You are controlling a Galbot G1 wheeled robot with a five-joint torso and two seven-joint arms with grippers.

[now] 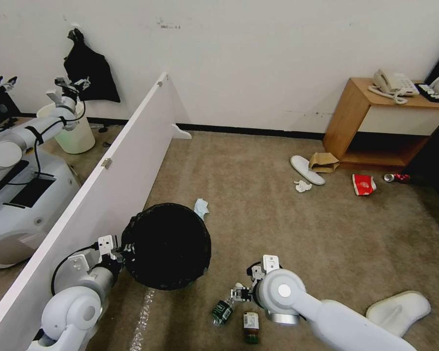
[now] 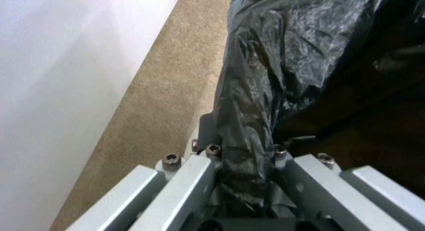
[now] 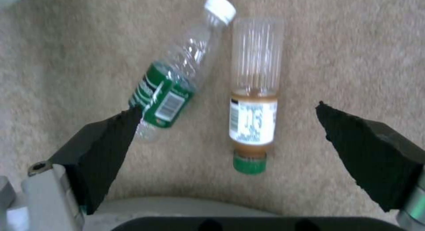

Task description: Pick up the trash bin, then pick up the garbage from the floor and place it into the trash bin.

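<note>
A white partition panel (image 1: pixel 107 180) runs from about seven o'clock up toward eleven o'clock across the beige carpet (image 1: pixel 258 195). Beyond it, at ten o'clock, a pale unlined bucket (image 1: pixel 78 134) stands beneath a black cloth (image 1: pixel 90 70) hanging on the white wall (image 1: pixel 258 53). At two o'clock, a wooden side table (image 1: pixel 380 122) carries a white telephone (image 1: pixel 394 85) and a dark remote (image 1: pixel 430 92).
</note>
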